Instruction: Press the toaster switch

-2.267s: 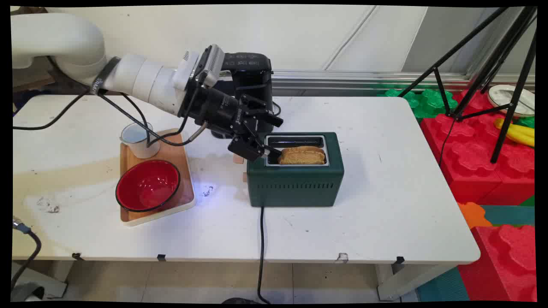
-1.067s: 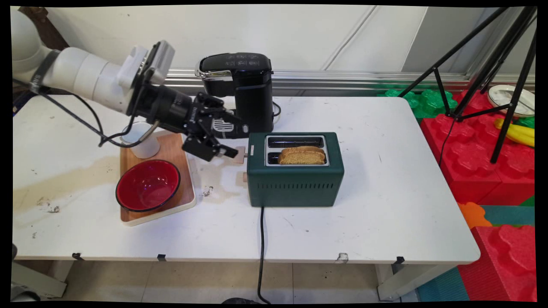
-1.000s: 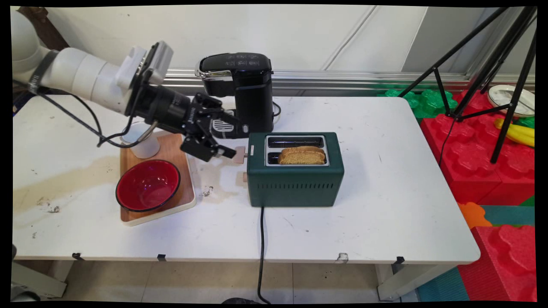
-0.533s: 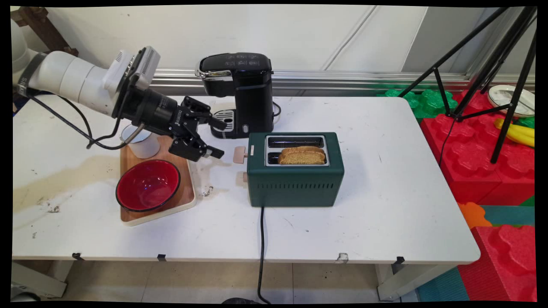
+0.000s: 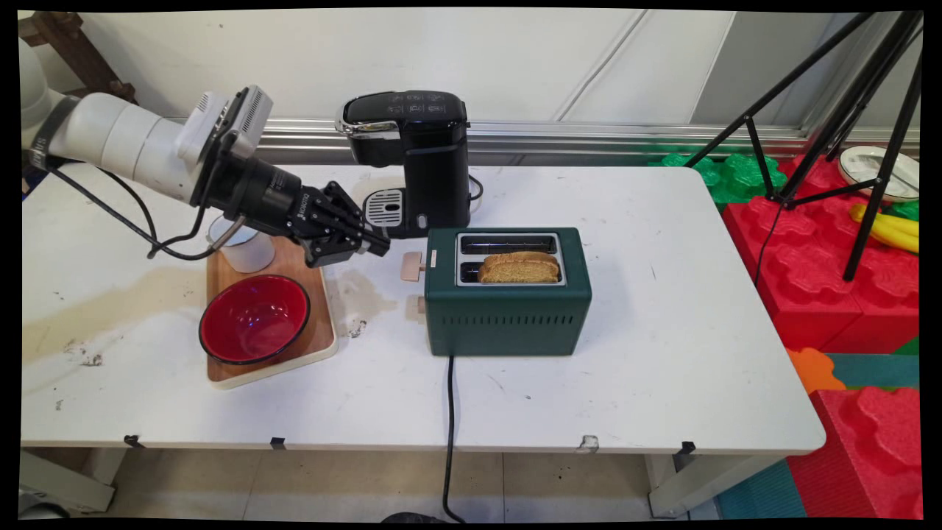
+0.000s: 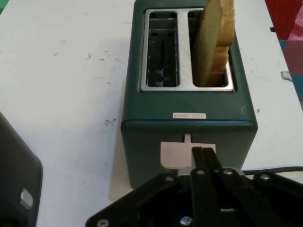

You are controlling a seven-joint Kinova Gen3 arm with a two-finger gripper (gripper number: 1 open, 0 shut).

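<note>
Gripper (image 5: pixel 377 245) fingers pressed together, empty, I see it just beside toaster (image 5: pixel 508 309) lever (image 5: pixel 411 266), toast (image 5: pixel 519 268) raised.

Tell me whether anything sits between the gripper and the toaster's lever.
Nothing visible does. The gripper, fingers shut together, sits just short of the beige lever on the green toaster; only bare table lies below the gap. The coffee maker stands off to the side, behind that line.
</note>
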